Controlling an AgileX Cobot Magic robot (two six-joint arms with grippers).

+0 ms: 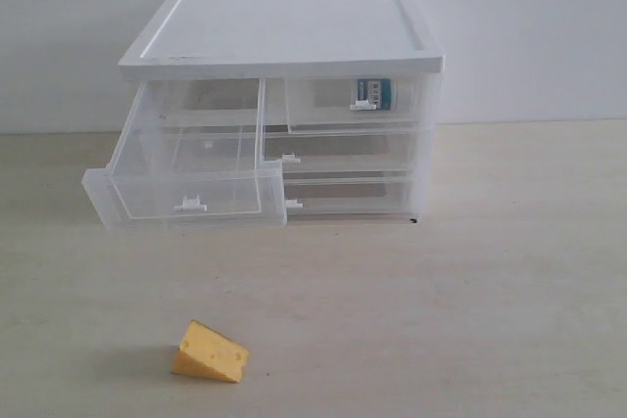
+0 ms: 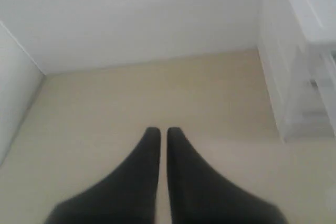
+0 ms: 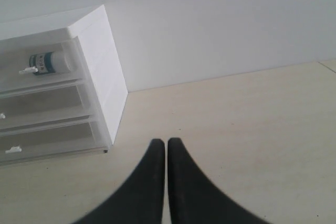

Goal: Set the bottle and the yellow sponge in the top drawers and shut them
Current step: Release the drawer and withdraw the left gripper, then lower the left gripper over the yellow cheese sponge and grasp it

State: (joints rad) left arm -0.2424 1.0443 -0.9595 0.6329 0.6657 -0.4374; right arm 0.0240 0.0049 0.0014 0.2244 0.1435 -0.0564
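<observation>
The yellow sponge (image 1: 210,351), an orange-yellow cheese-shaped wedge with shallow holes, lies on the pale table (image 1: 490,291) at the lower left of centre in the exterior view, well apart from the cabinet (image 1: 284,31). In the upper middle, the top left drawer (image 1: 186,178) is pulled far out, tilting downward, with nothing in it; its clear front hides the left part of the two full-width drawers (image 1: 343,173) below. The top right drawer (image 1: 353,105) is shut, and the bottle (image 1: 377,92) lies inside on its side, its blue-teal label showing through. The left gripper (image 2: 159,132) and right gripper (image 3: 161,142) are both closed and hold nothing, each above bare table.
</observation>
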